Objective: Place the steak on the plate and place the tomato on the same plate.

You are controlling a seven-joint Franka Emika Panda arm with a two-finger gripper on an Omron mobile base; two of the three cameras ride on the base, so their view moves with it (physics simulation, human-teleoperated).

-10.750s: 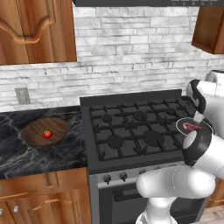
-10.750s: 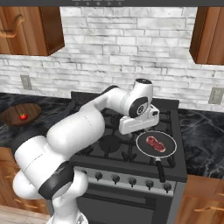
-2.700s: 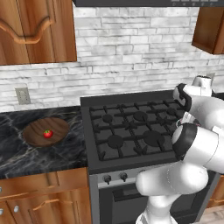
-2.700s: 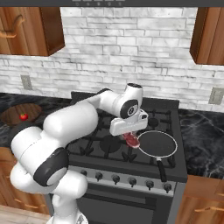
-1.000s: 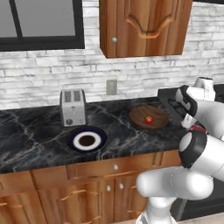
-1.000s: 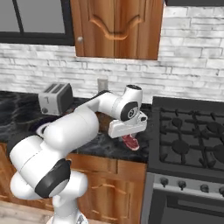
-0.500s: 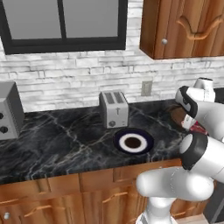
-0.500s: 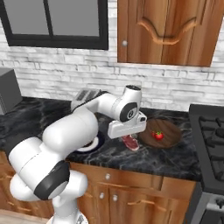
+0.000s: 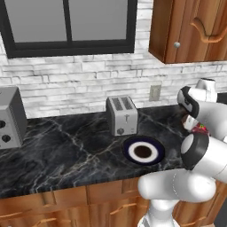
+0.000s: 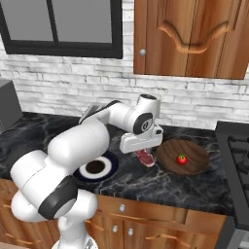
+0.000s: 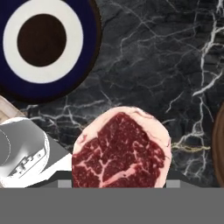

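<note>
My gripper (image 10: 144, 150) is shut on the steak (image 10: 144, 157), a pinkish-red slab with pale fat edges, and holds it a little above the black marble counter. In the hand view the steak (image 11: 121, 148) hangs low in the middle, with the plate (image 11: 85, 72) at the upper left, apart from it. The plate (image 10: 113, 165), navy-rimmed with a white ring and brown centre, lies left of the gripper, partly behind my arm. It also lies in front of the toaster in the left base view (image 9: 126, 150). The tomato (image 10: 182, 159) rests in the wooden dish (image 10: 194, 151), right of the gripper.
A silver toaster (image 9: 122, 115) stands behind the plate near the brick wall. A stove (image 10: 238, 160) begins at the counter's right end. The wooden dish's edge (image 11: 220, 148) shows at the right. Bare marble counter (image 9: 66, 146) stretches left of the plate.
The base has driven left along the counter, so both base views have shifted from the stove to the toaster and plate. The steak has gone from the pan on the stove into the shut gripper.
</note>
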